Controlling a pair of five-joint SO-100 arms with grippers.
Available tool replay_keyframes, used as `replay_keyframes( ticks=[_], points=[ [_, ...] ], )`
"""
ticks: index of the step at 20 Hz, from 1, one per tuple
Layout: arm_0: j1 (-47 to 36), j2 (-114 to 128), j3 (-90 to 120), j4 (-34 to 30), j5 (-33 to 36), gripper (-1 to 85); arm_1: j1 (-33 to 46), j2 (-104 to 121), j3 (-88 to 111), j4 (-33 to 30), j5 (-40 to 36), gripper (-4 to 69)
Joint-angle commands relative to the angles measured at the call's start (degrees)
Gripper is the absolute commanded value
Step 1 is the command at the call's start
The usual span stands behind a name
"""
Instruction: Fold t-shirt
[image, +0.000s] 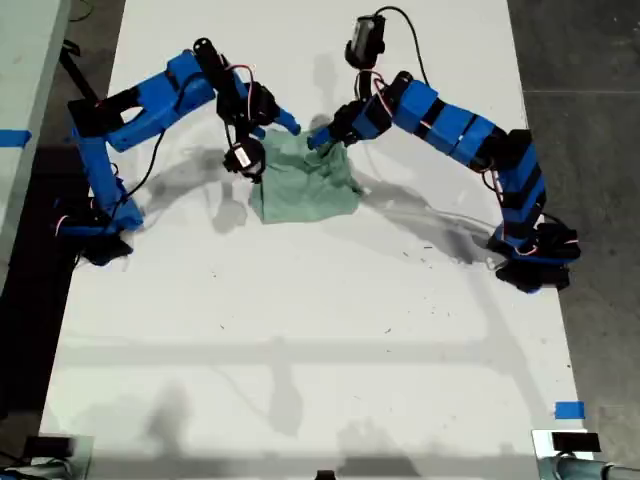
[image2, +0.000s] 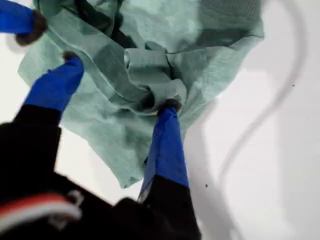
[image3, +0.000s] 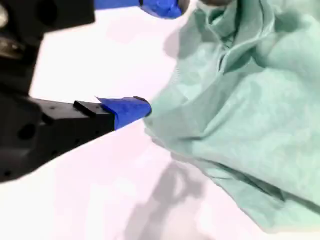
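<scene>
At the exterior view's upper left, my second gripper (image: 288, 124) stands with jaws apart and empty, one fingertip (image3: 132, 109) touching the hem of the shirt (image: 305, 180). Slide that jaw under the edge before you close. The shirt lies bunched at upper centre on the table (image: 300, 330). Just right of that, my first gripper (image: 322, 138) is spread wide and pressing a fold, gripping nothing. Spread the cloth flat first. Count: one shirt, two arms, two grippers.

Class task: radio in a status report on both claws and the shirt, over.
First claw open, one tip dug into the t-shirt. Second claw open at the cloth's edge. Shirt bunched in a heap on the table. Nothing else in the way.
</scene>
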Motion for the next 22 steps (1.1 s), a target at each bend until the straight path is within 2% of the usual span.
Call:
replay_keyframes(
  ticks=[1,4,7,10,12,13,16,18,20,22],
  points=[
    [-3.96,10.55,1.14,1.41,0.79,33.4,3.69,7.47,-2.64,4.04,-0.70,30.4],
    [-5.45,19.07,6.77,3.08,0.70,32.3,6.24,14.77,0.18,8.96,-1.85,27.2],
    [-4.04,29.71,16.96,1.93,0.53,29.8,6.94,24.43,7.65,13.10,-2.37,24.5],
    [-0.09,43.51,32.96,-1.76,-2.11,27.6,5.71,39.11,24.61,12.48,-1.41,22.2],
    [2.99,54.58,45.97,-4.75,-4.39,23.2,3.96,50.63,39.99,9.14,0.88,21.3],
    [4.66,60.73,52.29,-6.24,-5.89,20.2,2.99,56.69,48.08,7.12,2.20,18.5],
    [10.28,80.86,71.28,-11.60,-9.76,1.4,-2.29,73.39,69.61,3.96,8.53,1.3],
    [13.01,93.34,82.27,-13.62,-12.30,0.0,-8.00,80.77,81.12,1.14,14.68,-0.6],
    [16.88,107.31,94.22,-17.23,-13.54,0.0,-13.36,86.04,90.79,-5.10,20.13,-1.1],
    [18.19,122.08,103.45,-14.41,-15.91,0.0,-17.67,85.78,93.08,-13.71,21.88,-1.1]
  ],
)
